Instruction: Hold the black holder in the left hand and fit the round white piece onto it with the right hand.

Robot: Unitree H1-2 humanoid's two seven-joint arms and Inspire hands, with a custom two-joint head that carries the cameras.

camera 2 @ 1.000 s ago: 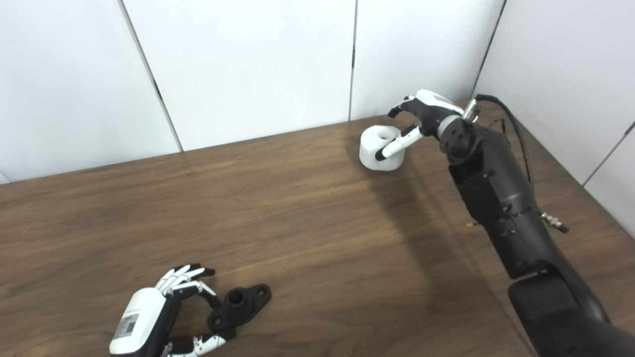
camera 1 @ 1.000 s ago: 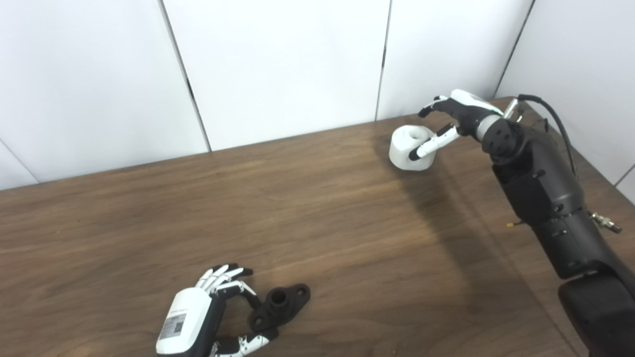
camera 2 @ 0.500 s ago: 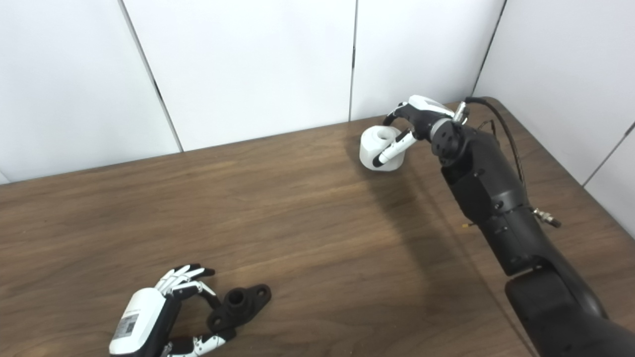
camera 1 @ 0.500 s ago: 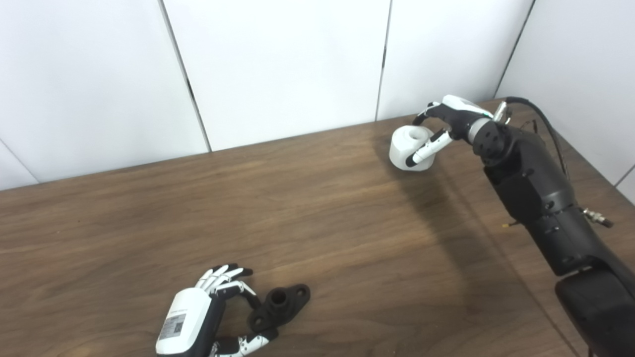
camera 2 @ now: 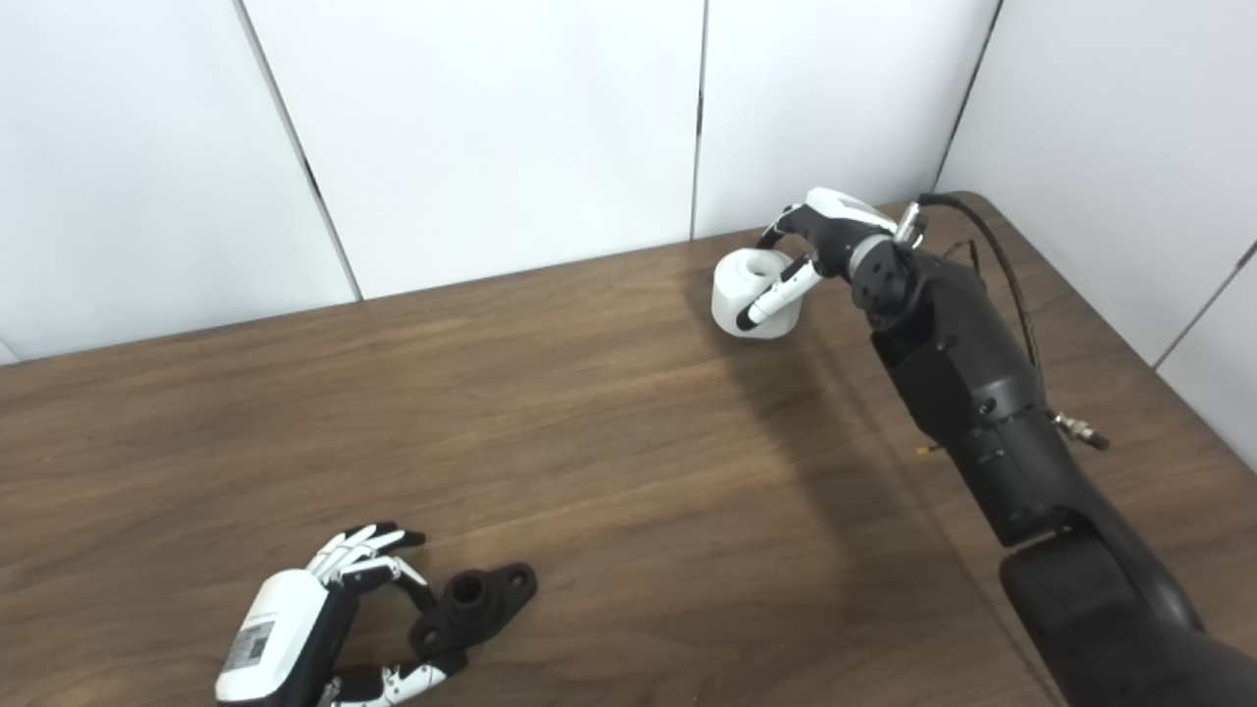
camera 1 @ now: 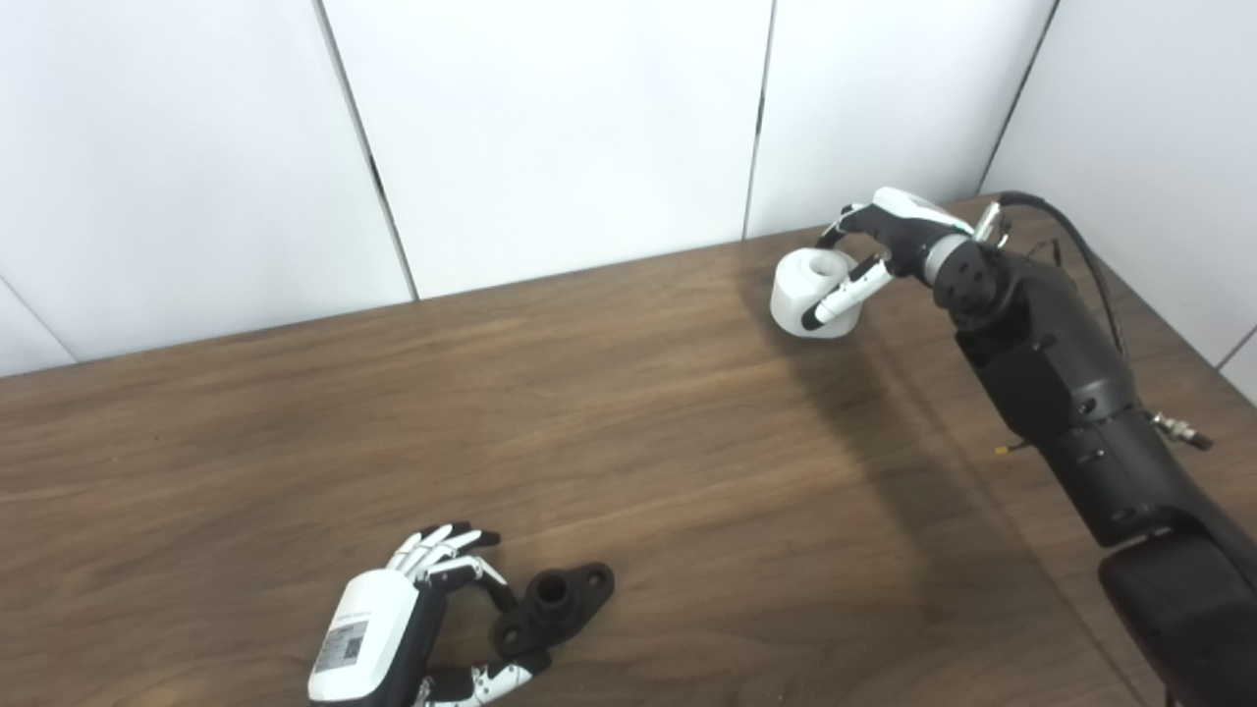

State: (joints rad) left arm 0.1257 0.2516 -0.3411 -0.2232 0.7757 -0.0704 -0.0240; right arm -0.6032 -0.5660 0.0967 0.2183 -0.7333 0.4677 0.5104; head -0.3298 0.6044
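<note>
The black holder (camera 1: 562, 601) lies flat on the wooden table (camera 1: 638, 432) near the front left. My left hand (camera 1: 378, 628) rests beside it, fingers apart: fingers (camera 1: 447, 550) behind the holder's near lobe and thumb in front, not closed on it. The round white piece (camera 1: 792, 295), a short cylinder with a hole on top, stands at the far right of the table. My right hand (camera 1: 889, 231) wraps it from the right. Its thumb lies across the piece's front and its fingers curl over the back rim.
White wall panels (camera 1: 550, 128) run close behind the table's far edge, just behind the right hand. The table's rounded far right corner (camera 2: 967, 201) is beside the right arm, where a black cable (camera 1: 1075, 236) loops.
The right hand has moved in to the left and closed its thumb and fingers around the white piece, which stays in place. The left hand and the holder have not moved.
</note>
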